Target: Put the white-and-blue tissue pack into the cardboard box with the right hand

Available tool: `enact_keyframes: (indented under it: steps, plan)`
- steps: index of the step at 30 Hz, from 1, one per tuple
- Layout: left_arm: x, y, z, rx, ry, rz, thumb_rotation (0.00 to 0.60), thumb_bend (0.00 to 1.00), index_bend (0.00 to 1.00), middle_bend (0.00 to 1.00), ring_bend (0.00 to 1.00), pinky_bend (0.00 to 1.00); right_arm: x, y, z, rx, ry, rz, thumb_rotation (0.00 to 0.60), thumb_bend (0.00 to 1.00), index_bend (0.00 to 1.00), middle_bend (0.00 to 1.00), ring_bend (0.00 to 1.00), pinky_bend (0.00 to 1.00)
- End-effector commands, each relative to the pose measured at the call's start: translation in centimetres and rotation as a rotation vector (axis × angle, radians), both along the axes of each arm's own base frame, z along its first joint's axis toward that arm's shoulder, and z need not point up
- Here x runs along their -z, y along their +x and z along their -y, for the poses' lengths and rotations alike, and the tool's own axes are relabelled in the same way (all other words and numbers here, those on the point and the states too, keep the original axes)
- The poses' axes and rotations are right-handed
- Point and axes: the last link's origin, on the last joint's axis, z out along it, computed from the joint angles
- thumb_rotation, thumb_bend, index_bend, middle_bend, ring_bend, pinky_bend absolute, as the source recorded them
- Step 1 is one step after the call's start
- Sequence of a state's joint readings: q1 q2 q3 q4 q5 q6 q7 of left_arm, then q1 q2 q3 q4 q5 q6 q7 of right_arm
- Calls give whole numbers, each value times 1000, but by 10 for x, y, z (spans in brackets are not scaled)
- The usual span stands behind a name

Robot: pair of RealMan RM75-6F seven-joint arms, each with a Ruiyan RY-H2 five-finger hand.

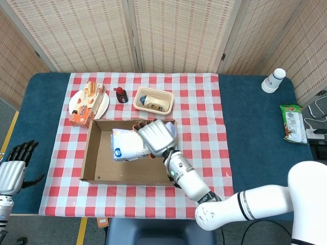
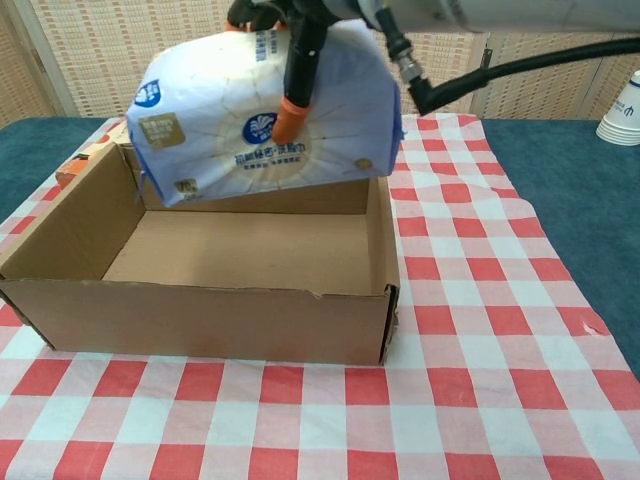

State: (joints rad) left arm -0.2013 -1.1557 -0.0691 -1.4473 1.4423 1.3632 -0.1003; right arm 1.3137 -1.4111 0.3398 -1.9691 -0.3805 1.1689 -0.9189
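At the lower left of the head view our left hand (image 1: 13,171) idles off the cloth, fingers apart, holding nothing. Centre frame, our right hand (image 1: 156,137) grips the tissue pack (image 2: 262,115) above the cardboard box (image 1: 93,153). We judge lowering and letting go come next, with open floor below and the far wall close behind.

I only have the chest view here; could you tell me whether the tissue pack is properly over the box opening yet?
Observer: Yes. In the head view the tissue pack sits over the cardboard box, inside its walls, gripped from above by the right hand.
Operator: Thank you. Where is the left hand, please?
Observer: The left hand is off the checked cloth at the table's left edge, holding nothing.
Operator: Is anything behind the box that my pack hides?
Observer: A small tray with a bottle in it lies just beyond the far wall, beside a dark bottle.
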Motion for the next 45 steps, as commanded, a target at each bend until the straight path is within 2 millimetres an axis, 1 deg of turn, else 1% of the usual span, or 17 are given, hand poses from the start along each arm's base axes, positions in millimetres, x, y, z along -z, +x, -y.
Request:
enact_keyframes:
  steps: [1, 7, 9, 11, 13, 15, 17, 19, 23, 28, 31, 35, 38, 39, 41, 44, 45]
  plan:
    - [-1, 0, 0, -2, 1, 6, 600, 197, 0, 0, 0, 68, 24, 11, 4, 1, 27, 6, 600, 176, 409, 327, 384, 569]
    - [-5, 0, 1, -1, 4, 18, 600, 197, 0, 0, 0, 68, 42, 10, 7, 13, 58, 18, 600, 176, 393, 327, 384, 569]
    - [-6, 0, 1, 0, 5, 23, 600, 196, 0, 0, 0, 68, 47, 11, 7, 15, 73, 29, 600, 175, 351, 327, 358, 553]
    - [-7, -1, 1, -1, 5, 26, 600, 197, 0, 0, 0, 68, 49, 11, 8, 16, 83, 29, 600, 112, 254, 321, 273, 459]
    - [-7, -1, 1, -3, 3, 29, 600, 197, 0, 0, 0, 68, 51, 11, 7, 32, 110, 49, 600, 9, 96, 237, 108, 239]
    - [-7, -2, 1, -5, 1, 29, 600, 197, 0, 0, 0, 68, 52, 11, 7, 52, 147, 73, 600, 0, 17, 119, 16, 80]
    - [-8, -2, 1, -8, 0, 31, 600, 196, 0, 0, 0, 69, 51, 10, 9, 50, 148, 64, 600, 0, 0, 35, 0, 6]
    - [-8, -2, 1, -10, -1, 32, 600, 197, 0, 0, 0, 69, 50, 9, 11, 44, 132, 65, 600, 0, 0, 1, 0, 0]
    - [-8, -2, 2, -8, 0, 28, 600, 196, 0, 0, 0, 68, 45, 6, 12, 34, 114, 86, 600, 0, 0, 0, 0, 0]
    - [-5, -1, 1, -8, -5, 17, 600, 196, 0, 0, 0, 68, 20, -7, 11, 17, 53, 69, 600, 0, 0, 0, 0, 0]
    - [-3, -1, 1, -9, -9, 9, 600, 196, 0, 0, 0, 68, -8, -25, 10, 10, -29, 23, 600, 0, 0, 0, 0, 0]
    - [-2, -2, 0, -13, -7, 4, 600, 196, 0, 0, 0, 68, -53, -65, 3, 19, -180, -49, 600, 0, 0, 0, 0, 0]
    - [-1, -3, -1, -18, -7, -1, 600, 197, 0, 0, 0, 68, -88, -109, -12, 58, -279, -64, 600, 0, 0, 0, 0, 0]
    - [-1, -3, -1, -21, -8, -4, 600, 197, 0, 0, 0, 68, -100, -129, -18, 83, -306, -62, 600, 0, 0, 0, 0, 0]
    - [0, -3, -2, -23, -9, -11, 600, 196, 0, 0, 0, 68, -116, -162, -29, 125, -344, -61, 600, 0, 0, 0, 0, 0]
    - [1, -5, -3, -28, -4, -20, 600, 196, 0, 0, 0, 68, -137, -224, -50, 206, -398, -80, 600, 0, 0, 0, 0, 0]
    - [1, -5, -3, -30, -1, -20, 600, 196, 0, 0, 0, 68, -141, -240, -56, 226, -408, -76, 600, 0, 0, 0, 0, 0]
